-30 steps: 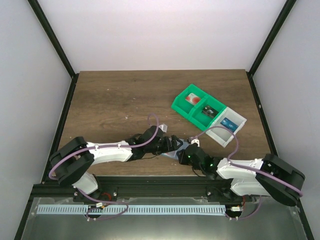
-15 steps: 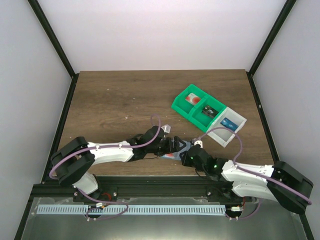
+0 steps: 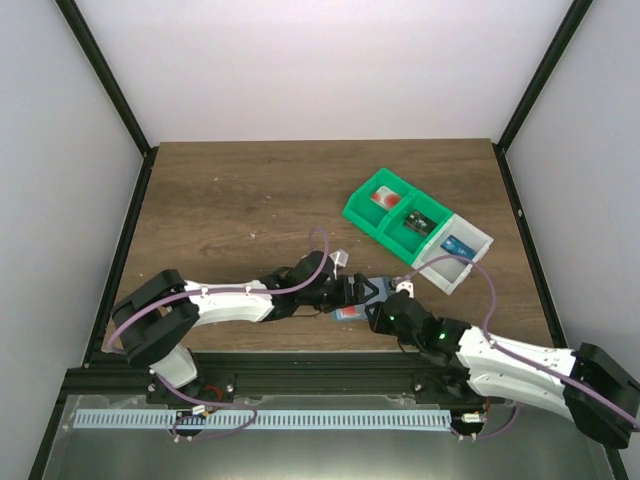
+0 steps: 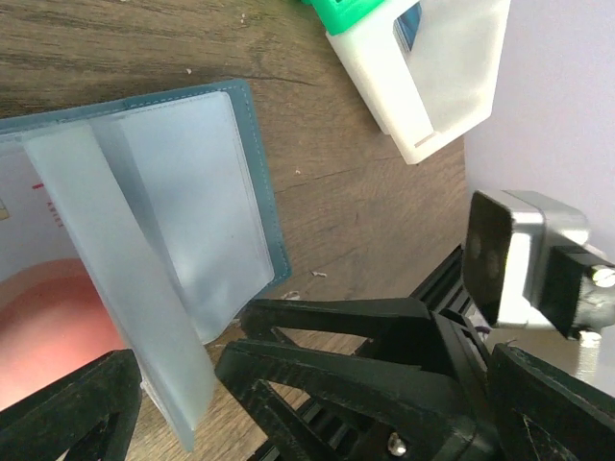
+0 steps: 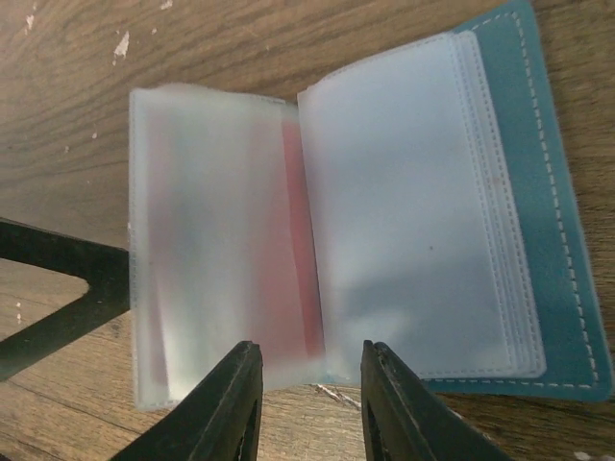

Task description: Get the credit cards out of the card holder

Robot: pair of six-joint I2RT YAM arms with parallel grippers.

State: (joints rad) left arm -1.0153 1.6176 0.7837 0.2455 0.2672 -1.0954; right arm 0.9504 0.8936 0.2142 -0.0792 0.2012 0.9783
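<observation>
Plainly splayed teal card holder [image 5: 413,240]

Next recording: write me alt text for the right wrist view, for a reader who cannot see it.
An open teal card holder lies on a wooden table, its frosted plastic sleeves fanned, with something red showing through the left-hand sleeve. The right pincer stands open at the holder's lower edge, one black finger either side of the fold.

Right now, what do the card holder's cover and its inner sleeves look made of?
Card holder cover: teal faux leather or vinyl, matte, with pale stitching along the edge. Inner sleeves: soft, frosted translucent plastic; a red card shows blurred through one.
</observation>
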